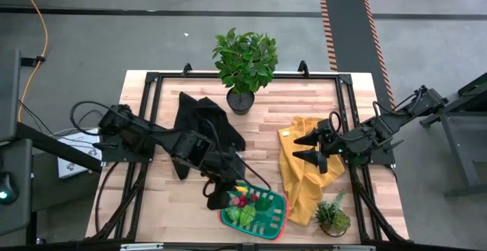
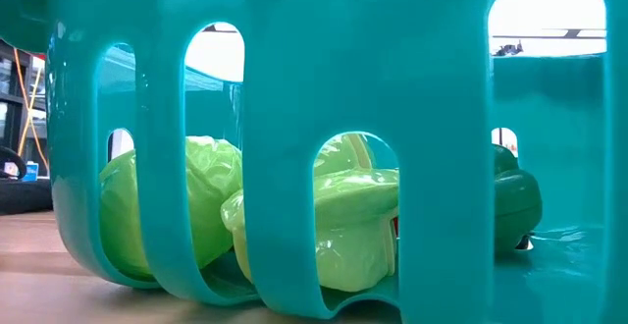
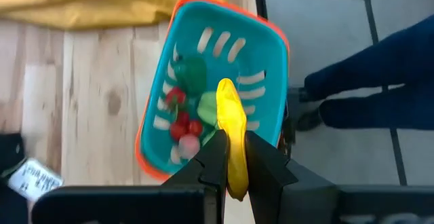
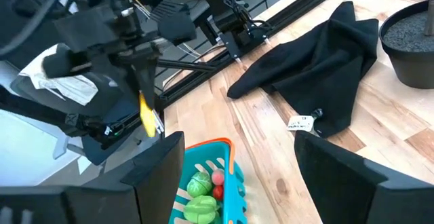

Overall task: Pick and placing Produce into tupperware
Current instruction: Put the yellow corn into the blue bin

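Observation:
The tupperware [image 1: 262,219] is a teal-green tray with an orange-red rim, resting on its base near the table's near edge. It also shows in the left wrist view [image 3: 268,61] and the right wrist view [image 4: 227,157], and its slotted wall [image 2: 275,88] fills the low view. Inside lie lime-green pieces [image 2: 343,231], a dark green one [image 3: 192,71], and red [image 3: 182,125] and pink [image 3: 188,144] bits. My left gripper [image 3: 231,157] hangs over the tray's left side, shut on a long yellow piece [image 3: 230,112]. My right gripper [image 1: 310,147] is open over the yellow cloth. My left gripper pinches the long yellow piece between its two fingers [image 3: 215,153], which lie on either side of its upper part [image 3: 232,166]. The fingers come from above, pointing down. The piece hangs below them, lifted clear over the tray [image 4: 146,119], its free end [image 3: 227,88] sticking out past the fingertips.
A black cloth [image 1: 199,123] with a white tag lies under the left arm, and a yellow cloth [image 1: 298,176] lies right of the tray. A potted plant [image 1: 245,62] stands at the far edge, a small one [image 1: 332,214] at the near right. A person's dark-trousered leg [image 3: 380,75] stands beyond the table's near edge.

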